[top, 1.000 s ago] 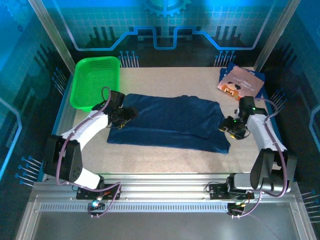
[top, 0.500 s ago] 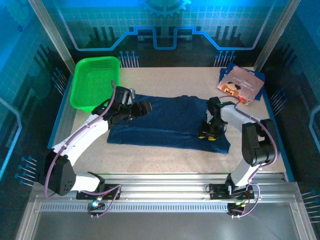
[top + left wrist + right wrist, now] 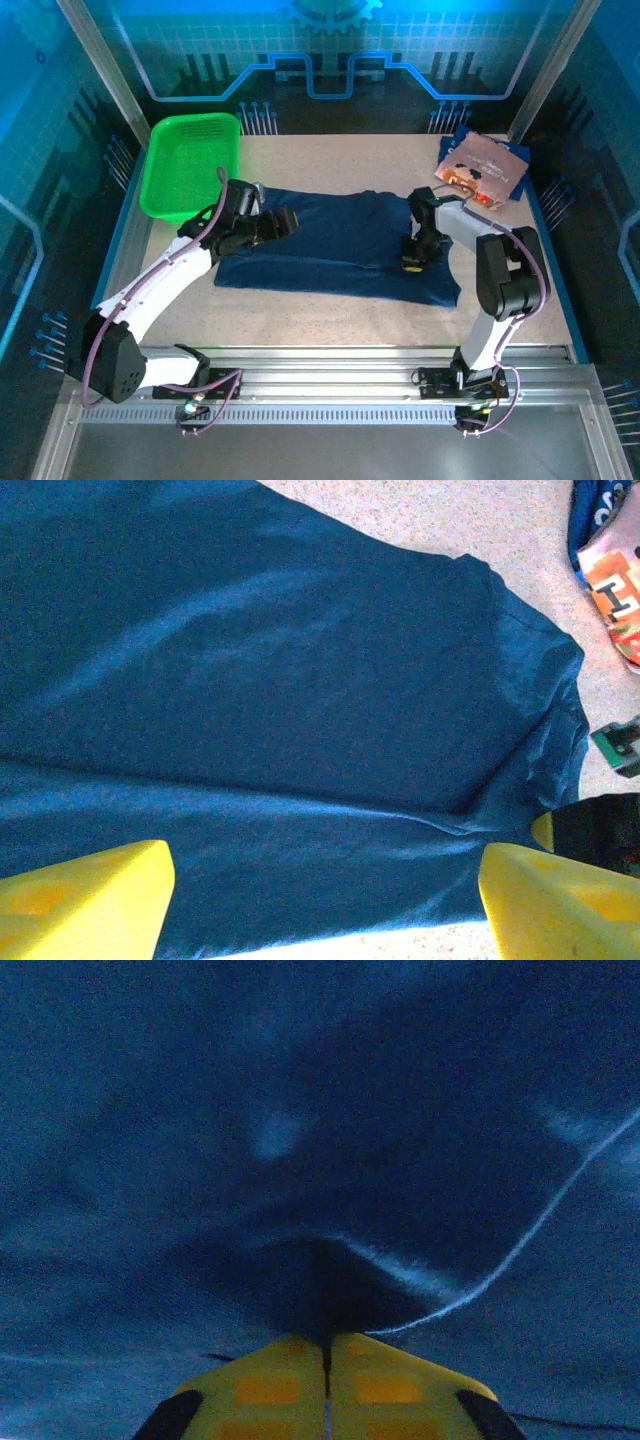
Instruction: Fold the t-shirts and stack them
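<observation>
A navy shirt (image 3: 330, 255) lies spread across the table (image 3: 330, 315). The right pincer (image 3: 415, 258) is pinched closed on a fold at its right side. The left pincer (image 3: 285, 220) hovers wide over its left. Beyond, a folded shirt (image 3: 485, 165) lies far right and a basket (image 3: 190, 170) far left.

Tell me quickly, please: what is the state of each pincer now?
Left pincer: open, holding nothing, over the shirt.
Right pincer: shut, pinching the shirt.
</observation>
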Controlling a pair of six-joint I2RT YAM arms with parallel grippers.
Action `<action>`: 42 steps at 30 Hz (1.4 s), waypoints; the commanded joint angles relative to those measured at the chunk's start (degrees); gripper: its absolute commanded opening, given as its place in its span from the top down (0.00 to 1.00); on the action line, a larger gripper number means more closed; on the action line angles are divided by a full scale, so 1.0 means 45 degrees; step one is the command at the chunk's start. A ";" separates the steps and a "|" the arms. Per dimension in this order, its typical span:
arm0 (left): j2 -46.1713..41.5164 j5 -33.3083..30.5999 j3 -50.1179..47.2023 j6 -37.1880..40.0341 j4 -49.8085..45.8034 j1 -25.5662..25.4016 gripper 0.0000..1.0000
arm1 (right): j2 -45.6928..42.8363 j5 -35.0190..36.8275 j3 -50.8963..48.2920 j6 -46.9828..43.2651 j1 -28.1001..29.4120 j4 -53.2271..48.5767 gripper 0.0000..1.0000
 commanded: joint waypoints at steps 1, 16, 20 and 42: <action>-0.0350 -0.0330 -0.0385 0.0310 -0.0210 -0.0026 0.19 | -0.0015 0.0259 0.0754 -0.0033 0.0274 -0.0372 0.96; -0.0057 -0.0117 -0.2211 -0.0453 0.0288 -0.0028 0.20 | 0.2417 0.0160 0.4700 -0.0921 0.0866 -0.0954 1.00; 0.0063 -0.0033 -0.2738 -0.0654 0.0334 -0.0046 0.20 | 0.3540 0.0306 0.6165 -0.1384 0.1045 -0.1274 1.00; 0.0243 -0.1142 -0.3079 -0.1582 -0.0874 -0.0040 0.20 | 0.1817 0.0374 0.5790 -0.0889 0.0892 -0.0633 0.36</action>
